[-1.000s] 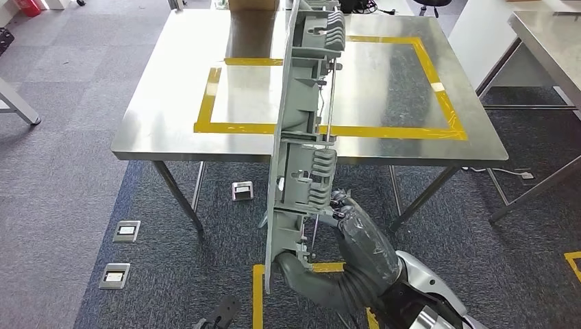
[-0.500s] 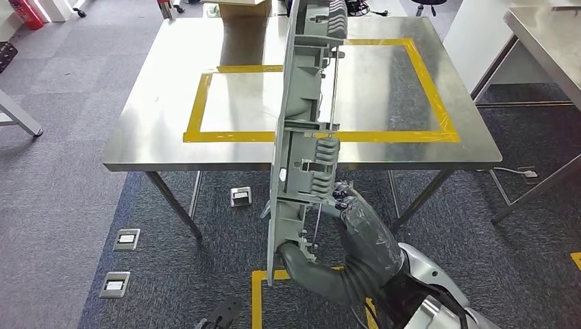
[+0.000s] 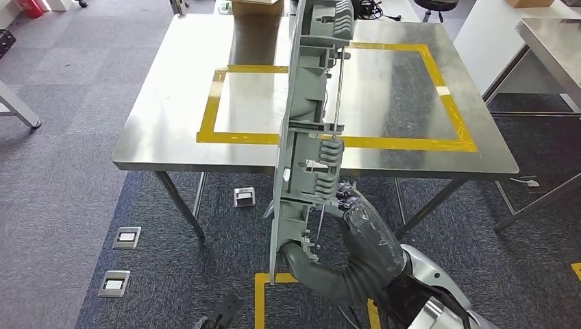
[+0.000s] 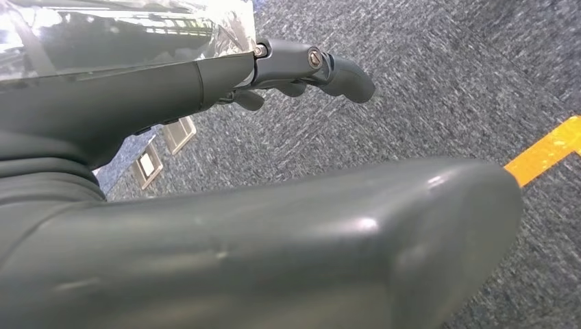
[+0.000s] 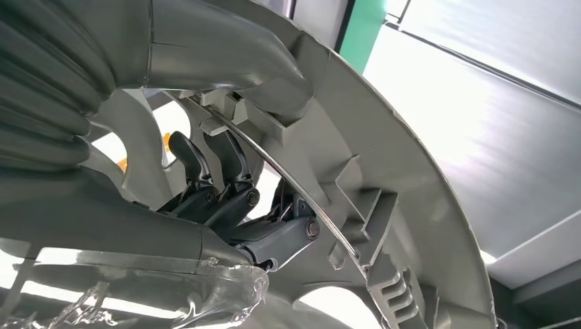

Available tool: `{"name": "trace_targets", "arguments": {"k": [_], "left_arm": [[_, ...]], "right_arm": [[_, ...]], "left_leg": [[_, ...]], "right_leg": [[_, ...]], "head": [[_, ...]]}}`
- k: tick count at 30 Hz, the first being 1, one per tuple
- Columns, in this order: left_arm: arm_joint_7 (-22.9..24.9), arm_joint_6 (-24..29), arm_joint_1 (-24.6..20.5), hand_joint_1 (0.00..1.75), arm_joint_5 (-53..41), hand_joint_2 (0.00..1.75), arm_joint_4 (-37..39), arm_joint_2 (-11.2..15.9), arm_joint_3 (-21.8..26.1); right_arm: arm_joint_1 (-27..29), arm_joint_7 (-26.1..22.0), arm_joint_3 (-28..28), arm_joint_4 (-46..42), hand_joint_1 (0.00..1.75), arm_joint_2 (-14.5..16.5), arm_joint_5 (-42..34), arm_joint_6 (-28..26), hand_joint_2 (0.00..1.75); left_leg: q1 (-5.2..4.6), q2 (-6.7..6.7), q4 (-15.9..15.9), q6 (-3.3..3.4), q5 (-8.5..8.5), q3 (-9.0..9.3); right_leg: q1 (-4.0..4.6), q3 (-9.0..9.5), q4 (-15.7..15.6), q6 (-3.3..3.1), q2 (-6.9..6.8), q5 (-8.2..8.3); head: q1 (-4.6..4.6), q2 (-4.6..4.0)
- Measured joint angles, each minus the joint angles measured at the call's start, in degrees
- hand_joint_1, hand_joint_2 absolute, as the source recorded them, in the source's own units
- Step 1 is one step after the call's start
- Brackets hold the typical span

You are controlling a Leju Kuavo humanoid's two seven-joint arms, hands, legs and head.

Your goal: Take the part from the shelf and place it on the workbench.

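One long grey part (image 3: 306, 130) stands upright before your tabletop (image 3: 171, 103), gripped low by your right hand (image 3: 340, 202). At the right wrist, fingers (image 5: 205, 179) hook its ribs. Your left hand (image 4: 301, 65) seems curled, holding nothing.

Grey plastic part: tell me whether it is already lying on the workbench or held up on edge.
Held up on edge. The grey plastic part stands near-vertical in the right robot hand, short of the workbench.

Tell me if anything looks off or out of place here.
Nothing looks damaged or spilled. The long grey part stands on end, gripped low by the right hand, its top reaching over the steel workbench. It is not yet laid inside the yellow tape rectangle.
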Motion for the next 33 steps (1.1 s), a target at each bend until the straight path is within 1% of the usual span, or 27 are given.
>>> {"name": "trace_targets", "arguments": {"k": [1, 2, 3, 4, 5, 6, 8, 9, 10, 11, 12, 13, 14, 15, 16, 17, 18, 19, 20, 22, 24, 26, 33], "left_arm": [[0.00, 0.01, 0.00, 0.00, -0.05, 1.75, 0.00, 0.00, 0.00], [0.00, 0.01, -0.01, 0.00, -0.09, 1.75, -0.01, -0.03, 0.00], [0.00, 0.03, -0.04, 0.00, -0.11, 1.75, -0.01, -0.08, 0.00], [0.00, 0.05, -0.05, 0.00, -0.13, 1.75, -0.01, -0.12, 0.00], [0.00, 0.04, -0.02, 0.00, -0.15, 1.75, -0.02, -0.18, -0.01], [0.02, 0.04, 0.00, 0.00, -0.15, 1.75, -0.02, -0.24, -0.01], [0.03, 0.07, 0.05, 0.00, -0.17, 1.75, -0.01, -0.32, -0.02], [0.05, 0.11, 0.04, 0.00, -0.19, 1.75, -0.01, -0.32, -0.02], [0.05, 0.14, 0.02, 0.00, -0.20, 1.75, 0.00, -0.28, -0.02], [0.06, 0.15, 0.04, 0.00, -0.20, 1.75, 0.00, -0.22, -0.02], [0.08, 0.14, 0.08, 0.00, -0.20, 1.75, 0.00, -0.15, -0.02], [0.11, 0.14, 0.15, 0.00, -0.20, 1.75, 0.00, -0.09, -0.02], [0.16, 0.13, 0.23, 0.00, -0.20, 1.75, 0.00, -0.03, -0.02], [0.21, 0.13, 0.27, 0.00, -0.20, 1.75, 0.00, 0.03, -0.02], [0.25, 0.13, 0.26, 0.00, -0.21, 1.75, 0.00, 0.09, -0.02], [0.28, 0.13, 0.21, 0.00, -0.22, 1.75, 0.00, 0.15, -0.02], [0.31, 0.12, 0.15, 0.00, -0.23, 1.75, -0.01, 0.18, -0.02], [0.34, 0.08, 0.06, 0.00, -0.27, 1.75, -0.01, 0.20, -0.02], [0.38, 0.07, 0.02, 0.00, -0.30, 1.75, -0.01, 0.18, -0.02], [0.49, 0.03, 0.01, 0.00, -0.37, 1.75, -0.01, 0.17, -0.01], [0.54, 0.02, 0.07, 0.00, -0.42, 1.75, 0.00, 0.16, 0.00], [0.57, 0.02, 0.03, 0.00, -0.50, 1.75, 0.00, 0.15, 0.00], [0.65, 0.04, 0.02, 0.00, -0.55, 1.75, 0.00, 0.14, 0.00]], "right_arm": [[0.02, -0.01, 0.00, 0.00, 1.75, -0.01, 0.01, 0.00, 1.75], [0.00, -0.01, -0.01, 0.00, 1.75, -0.01, 0.01, 0.00, 1.75], [-0.02, -0.02, -0.01, -0.01, 1.75, 0.00, 0.01, 0.00, 1.75], [-0.06, -0.02, -0.02, -0.01, 1.75, 0.00, 0.01, 0.00, 1.75], [-0.09, -0.02, -0.03, -0.02, 1.75, 0.00, 0.00, -0.01, 1.75], [-0.10, -0.01, -0.04, -0.02, 1.75, 0.00, -0.01, -0.02, 1.75], [-0.06, -0.01, -0.11, -0.03, 1.75, 0.01, -0.01, -0.05, 1.75], [-0.03, -0.01, -0.14, -0.03, 1.75, 0.02, -0.01, -0.07, 1.75], [-0.02, -0.02, -0.17, -0.03, 1.75, 0.03, 0.00, -0.09, 1.75], [0.01, -0.03, -0.17, -0.02, 1.75, 0.03, 0.01, -0.10, 1.75], [0.02, -0.04, -0.17, -0.01, 1.75, 0.04, 0.01, -0.11, 1.75], [0.07, -0.04, -0.16, -0.01, 1.75, 0.04, 0.01, -0.11, 1.75], [0.17, -0.03, -0.15, 0.00, 1.75, 0.04, 0.00, -0.11, 1.75], [0.25, -0.01, -0.14, 0.00, 1.75, 0.04, -0.01, -0.10, 1.75], [0.32, -0.01, -0.14, 0.00, 1.75, 0.04, -0.01, -0.10, 1.75], [0.37, -0.01, -0.15, 0.00, 1.75, 0.04, -0.01, -0.10, 1.75], [0.35, -0.03, -0.17, 0.00, 1.75, 0.04, -0.01, -0.10, 1.75], [0.33, -0.04, -0.20, -0.01, 1.75, 0.04, -0.01, -0.10, 1.75], [0.32, -0.04, -0.22, -0.01, 1.75, 0.03, -0.01, -0.09, 1.75], [0.31, -0.04, -0.25, -0.01, 1.75, 0.00, -0.04, -0.07, 1.75], [0.33, -0.04, -0.23, 0.00, 1.75, -0.03, -0.08, -0.04, 1.75], [0.32, -0.05, -0.24, 0.00, 1.75, -0.03, -0.10, -0.03, 1.75], [0.32, -0.07, -0.24, 0.00, 1.75, -0.03, -0.16, -0.01, 1.75]], "left_leg": [[-0.13, -0.07, -0.01, 0.03, -0.18, 0.27], [-0.16, -0.13, -0.04, -0.01, -0.37, 0.54], [-0.26, -0.17, -0.06, -0.12, -0.53, 0.66], [-0.18, -0.20, -0.09, -0.35, -0.63, 0.67], [-0.06, -0.20, -0.13, -0.63, -0.69, 0.58], [0.00, -0.18, -0.24, -0.97, -0.70, 0.49], [0.03, -0.08, -0.30, -1.57, -1.07, 0.53], [-0.04, -0.02, 0.51, -1.78, -1.78, 0.29], [-0.11, 0.03, 2.35, -1.93, -2.93, -0.38], [-0.09, 0.08, 5.30, -2.03, -4.41, -1.63], [-0.04, 0.08, 8.92, -2.18, -5.92, -3.29], [0.01, 0.09, 11.95, -2.38, -6.80, -4.84], [0.09, 0.12, 13.52, -2.62, -6.67, -5.85], [0.17, 0.16, 13.00, -2.86, -5.38, -5.94], [0.26, 0.24, 10.31, -3.06, -3.10, -5.01], [0.34, 0.32, 6.89, -3.19, -1.00, -3.61], [0.31, 0.38, 3.80, -3.22, 0.46, -2.26], [0.25, 0.39, 1.51, -2.97, 0.97, -1.13], [0.20, 0.36, 0.47, -2.65, 0.75, -0.60], [0.13, 0.25, -0.17, -2.04, 0.35, -0.29], [0.08, 0.16, -0.21, -1.97, 0.38, -0.35], [0.03, 0.12, -0.21, -1.88, 0.35, -0.34], [-0.13, 0.12, -0.21, -1.41, 0.25, -0.34]], "right_leg": [[0.13, 1.09, -3.11, -0.48, 0.02, 2.38], [0.37, 2.69, -6.99, -1.11, 0.07, 4.52], [0.65, 4.18, -10.39, -1.74, 0.10, 6.04], [0.96, 5.28, -12.82, -2.24, 0.12, 6.70], [1.24, 5.82, -14.00, -2.60, 0.15, 6.58], [1.40, 6.00, -14.48, -2.77, 0.16, 6.38], [1.22, 6.70, -15.82, -2.77, 0.12, 6.33], [1.01, 7.22, -16.52, -2.75, 0.05, 6.44], [0.78, 7.78, -17.16, -2.74, -0.03, 6.53], [0.70, 8.17, -17.43, -2.82, -0.08, 6.49], [0.65, 8.43, -17.49, -2.90, -0.11, 6.38], [0.63, 8.58, -17.43, -2.95, -0.09, 6.23], [0.61, 8.71, -17.29, -2.94, -0.05, 6.02], [0.57, 8.83, -17.05, -2.84, 0.01, 5.77], [0.49, 8.97, -16.70, -2.68, 0.06, 5.43], [0.40, 9.12, -16.28, -2.45, 0.10, 5.01], [0.43, 9.17, -15.81, -2.14, 0.12, 4.63], [0.47, 9.09, -15.41, -1.84, 0.13, 4.35], [0.56, 8.92, -15.12, -1.64, 0.14, 4.14], [0.67, 8.62, -14.91, -1.82, 0.12, 4.12], [0.67, 8.69, -15.04, -2.22, 0.07, 4.19], [0.65, 8.83, -15.27, -2.23, 0.05, 4.25], [0.57, 8.97, -15.69, -1.76, 0.05, 4.45]], "head": [[0.01, 0.00], [0.01, 0.00], [-0.10, 0.00], [-0.11, 0.00], [-0.09, 0.00], [-0.07, 0.00], [0.07, 0.00], [-0.04, 0.00], [-0.20, -0.01], [-0.42, -0.01], [-0.61, -0.01], [-0.72, -0.01], [-0.81, 0.00], [-0.87, 0.00], [-0.93, 0.00], [-0.99, 0.00], [-1.07, 0.00], [-1.16, 0.00], [-1.15, 0.00], [-1.06, 0.01], [-0.90, 0.01], [-0.82, 0.00], [-0.81, 0.01]]}}
